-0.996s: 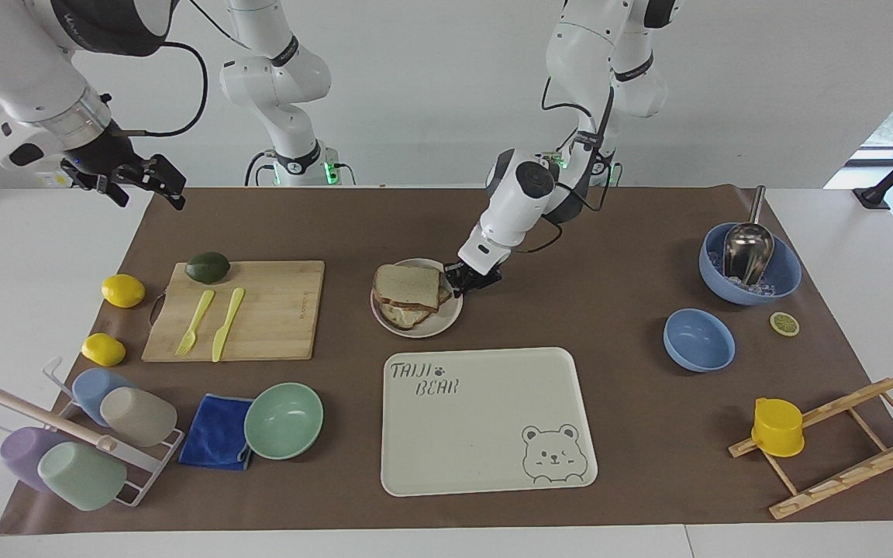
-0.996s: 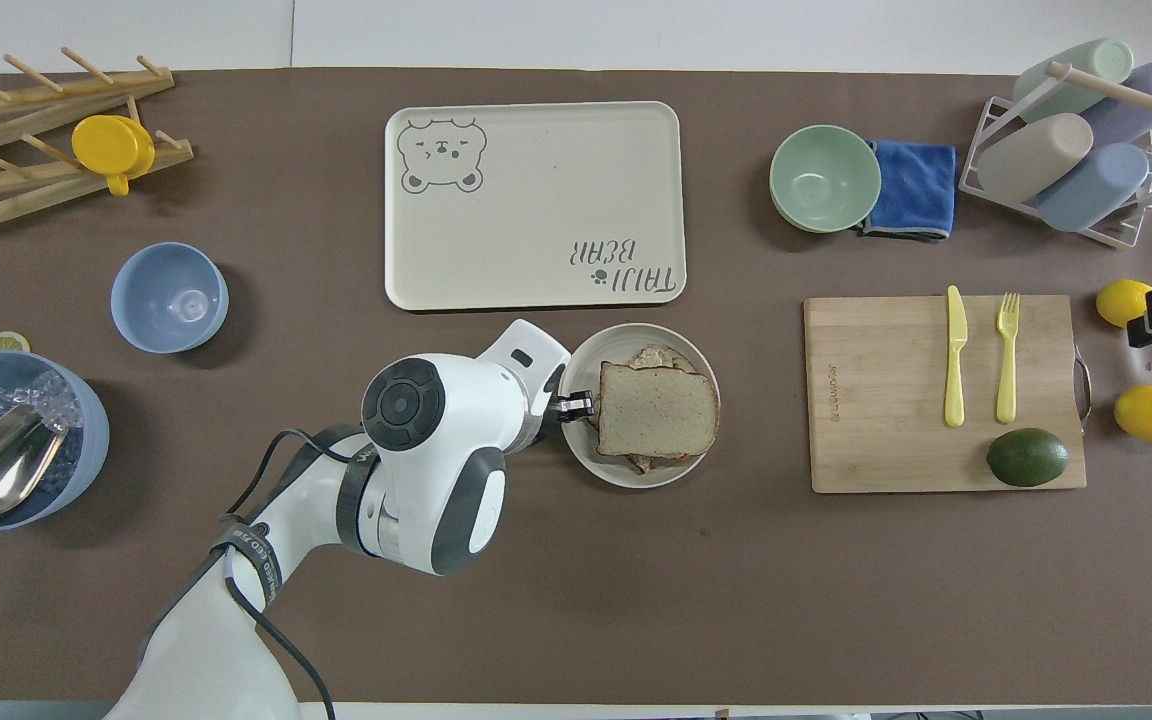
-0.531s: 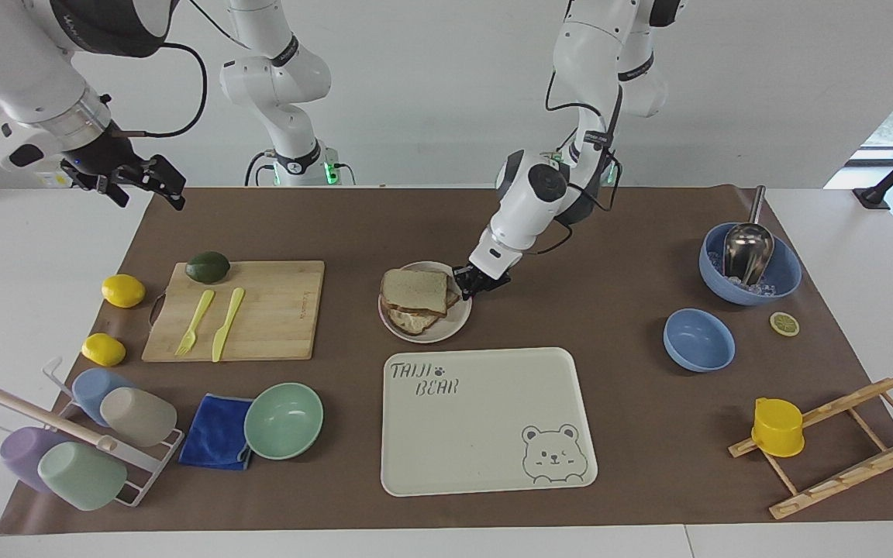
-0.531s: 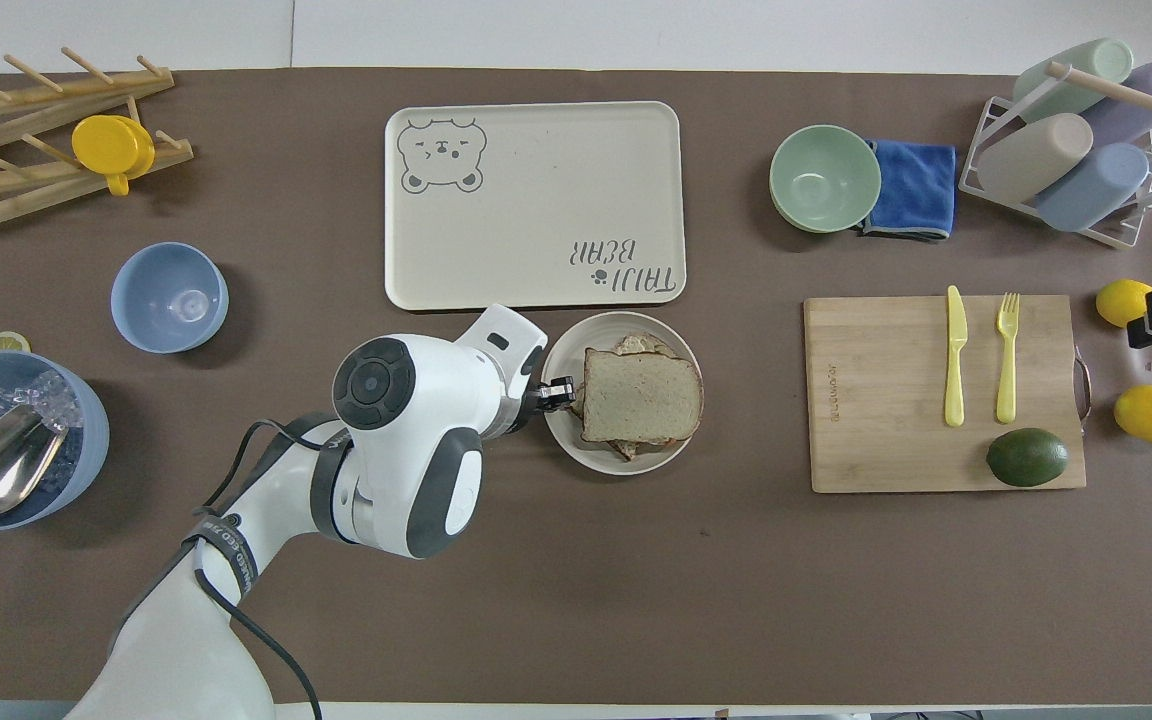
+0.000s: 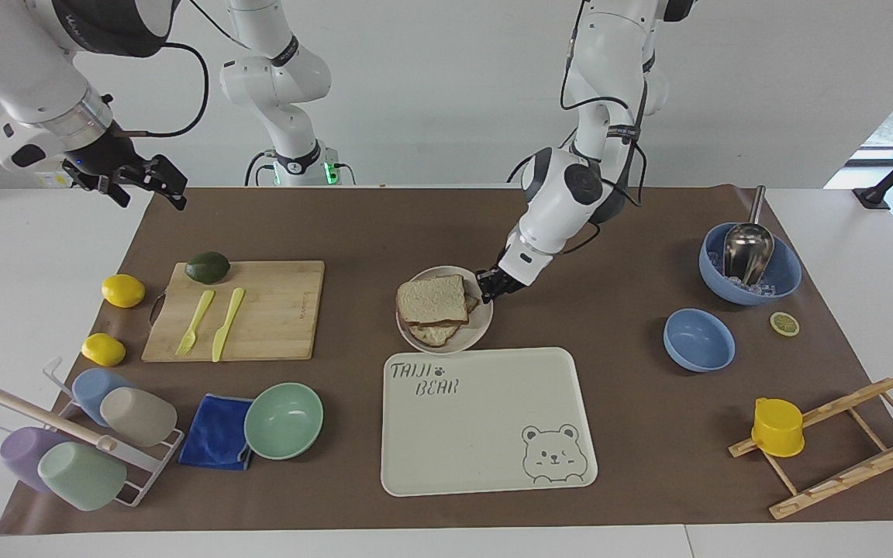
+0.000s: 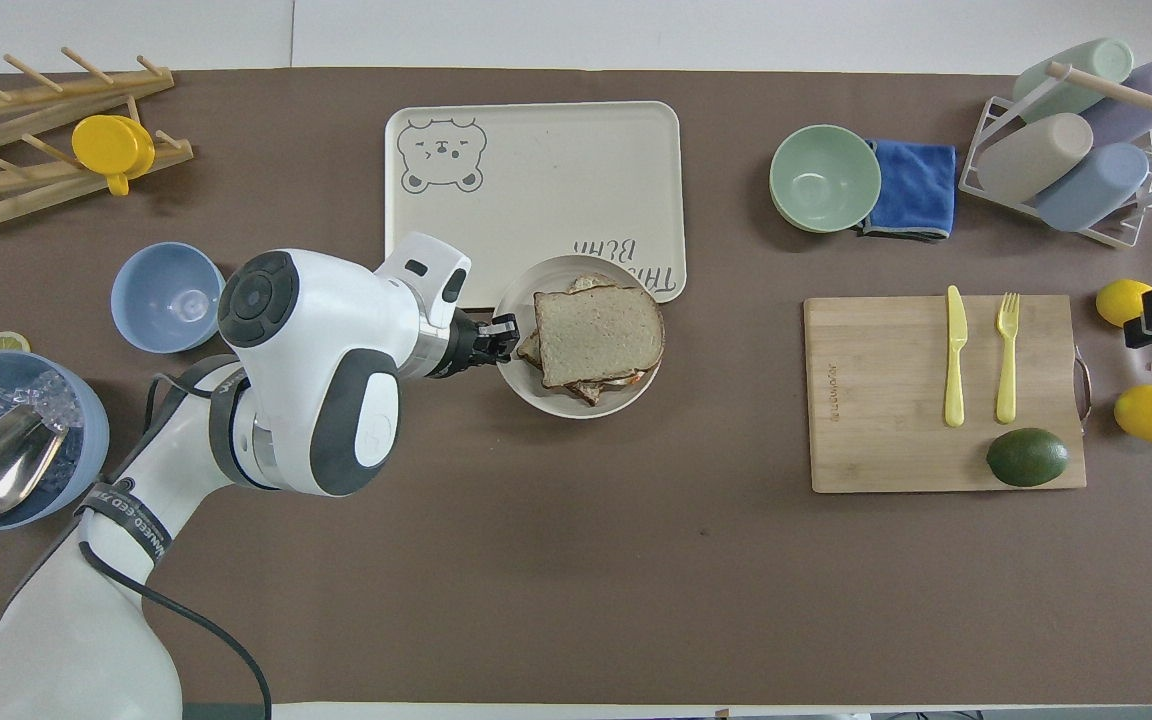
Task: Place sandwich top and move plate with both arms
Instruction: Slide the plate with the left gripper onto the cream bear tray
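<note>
Facing view gives you the table under its brown mat, with the left arm reaching down from the robots' end to the middle and the right arm waiting raised at its own end. Next in size, the cream bear tray lies farther from the robots than the plate, and in the overhead view the plate's rim overlaps the tray's nearer edge. The wooden cutting board sits toward the right arm's end, carrying an avocado. You can see the plate just beside the tray, with the sandwich top lying flat on the stacked sandwich on it. The left end effector has its fingertips together, pinching the plate's rim on the side toward the left arm's end. The right end effector hangs over the mat's corner, well apart from the plate, its fingers spread and holding nothing.
</note>
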